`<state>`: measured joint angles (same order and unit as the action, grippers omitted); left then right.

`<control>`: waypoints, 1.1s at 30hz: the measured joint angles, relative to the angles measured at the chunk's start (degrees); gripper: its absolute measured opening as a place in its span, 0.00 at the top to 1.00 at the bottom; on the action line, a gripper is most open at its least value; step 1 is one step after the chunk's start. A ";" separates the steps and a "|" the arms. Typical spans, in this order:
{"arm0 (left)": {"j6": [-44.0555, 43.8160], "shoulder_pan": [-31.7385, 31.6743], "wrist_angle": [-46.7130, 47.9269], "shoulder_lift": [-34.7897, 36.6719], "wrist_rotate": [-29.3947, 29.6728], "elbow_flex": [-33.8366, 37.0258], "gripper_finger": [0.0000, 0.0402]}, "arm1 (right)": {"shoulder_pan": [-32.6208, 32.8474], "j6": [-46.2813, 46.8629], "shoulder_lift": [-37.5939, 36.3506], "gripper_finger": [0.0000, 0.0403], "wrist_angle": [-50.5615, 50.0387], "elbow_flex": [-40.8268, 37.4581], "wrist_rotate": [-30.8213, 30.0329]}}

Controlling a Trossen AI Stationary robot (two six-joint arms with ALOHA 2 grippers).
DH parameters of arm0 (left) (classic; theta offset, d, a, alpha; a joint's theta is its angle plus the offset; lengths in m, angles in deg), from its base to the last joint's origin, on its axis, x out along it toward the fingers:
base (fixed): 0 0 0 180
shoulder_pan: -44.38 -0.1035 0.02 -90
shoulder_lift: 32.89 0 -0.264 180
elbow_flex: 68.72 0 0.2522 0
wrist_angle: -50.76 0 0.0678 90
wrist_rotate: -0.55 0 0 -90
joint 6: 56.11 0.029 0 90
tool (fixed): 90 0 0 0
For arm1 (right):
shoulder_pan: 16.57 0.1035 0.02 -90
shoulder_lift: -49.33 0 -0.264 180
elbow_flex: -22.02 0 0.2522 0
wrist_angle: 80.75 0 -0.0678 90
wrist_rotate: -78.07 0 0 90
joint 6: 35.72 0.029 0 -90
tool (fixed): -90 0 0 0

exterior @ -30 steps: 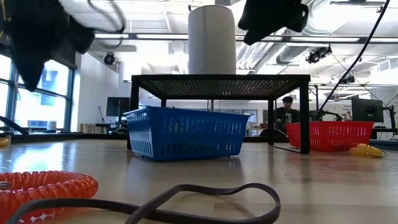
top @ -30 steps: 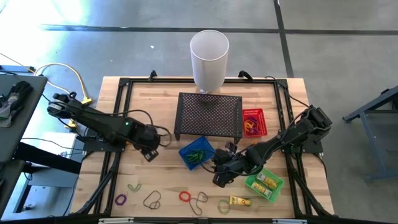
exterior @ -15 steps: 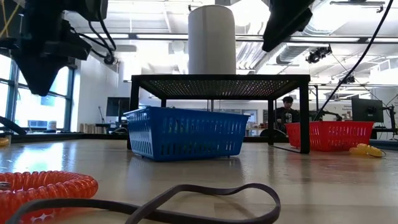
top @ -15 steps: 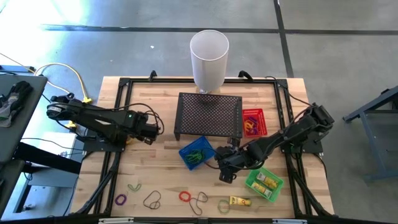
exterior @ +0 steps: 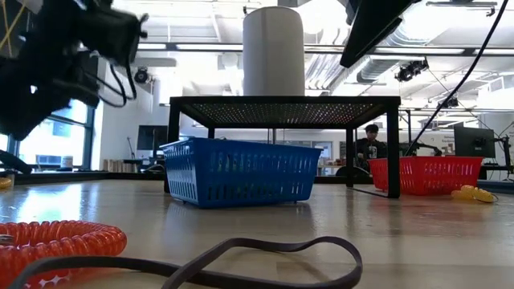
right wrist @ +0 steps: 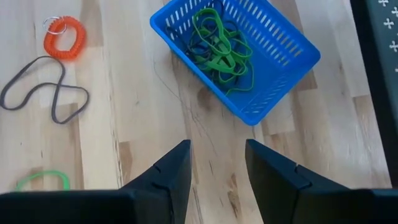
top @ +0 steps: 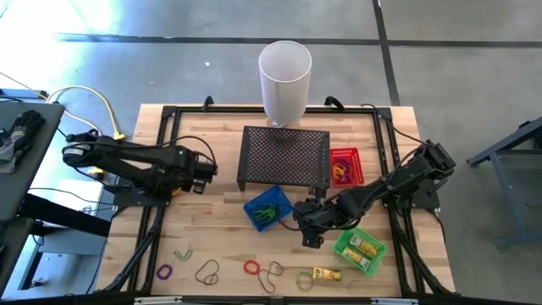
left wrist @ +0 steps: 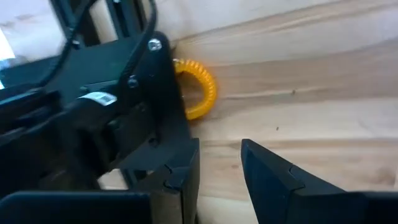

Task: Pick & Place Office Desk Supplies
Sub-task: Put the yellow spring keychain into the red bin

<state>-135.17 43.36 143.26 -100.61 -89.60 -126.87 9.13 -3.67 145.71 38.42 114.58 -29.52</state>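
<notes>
Both grippers parted, empty | left gripper (top: 206, 169) retreated outward | right gripper (top: 310, 234) shifted slightly near blue basket (top: 268, 208)

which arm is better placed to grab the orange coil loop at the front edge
Right. The right gripper hangs open behind and well to the right of the orange coil loop; the left gripper sits far back near the table's left side.

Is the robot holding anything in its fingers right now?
No. The right gripper and the left gripper are both open, with only bare table between their fingers.
</notes>
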 joint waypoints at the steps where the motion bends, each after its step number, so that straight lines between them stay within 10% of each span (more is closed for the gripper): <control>1: 0.11 -0.84 -1.23 0.00 -0.42 0.86 0.72 | 0.00 -0.23 0.00 0.65 -0.04 0.00 0.11; 19: 9.96 -4.97 -1.58 -6.38 -1.79 1.93 0.72 | -0.94 -2.35 0.00 0.65 0.06 0.00 1.29; 33: 40.24 -13.16 -2.78 -10.25 -11.44 1.87 0.72 | -1.90 -3.85 0.00 0.65 2.01 -0.02 1.60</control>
<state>-94.93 30.19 140.48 -110.86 -101.04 -125.00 7.22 -7.51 145.71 40.43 114.56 -27.92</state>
